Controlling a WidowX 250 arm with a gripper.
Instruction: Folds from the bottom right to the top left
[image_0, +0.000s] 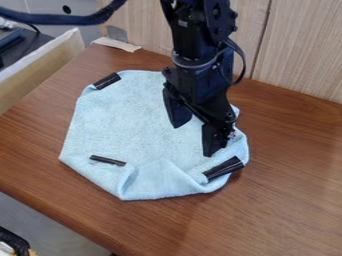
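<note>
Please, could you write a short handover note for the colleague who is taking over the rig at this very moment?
Gripper: open, over the right part of the cloth, fingers apart with nothing between them. I cannot tell if the tips touch the cloth.
Cloth: light blue, lying on the brown table, mostly spread. Black strips lie at its upper left, lower left and lower right.
Done: the lower edge is partly turned up and rumpled; the main fold is not made.
Left: grasp the bottom right corner, bring it to the top left and release.
</note>
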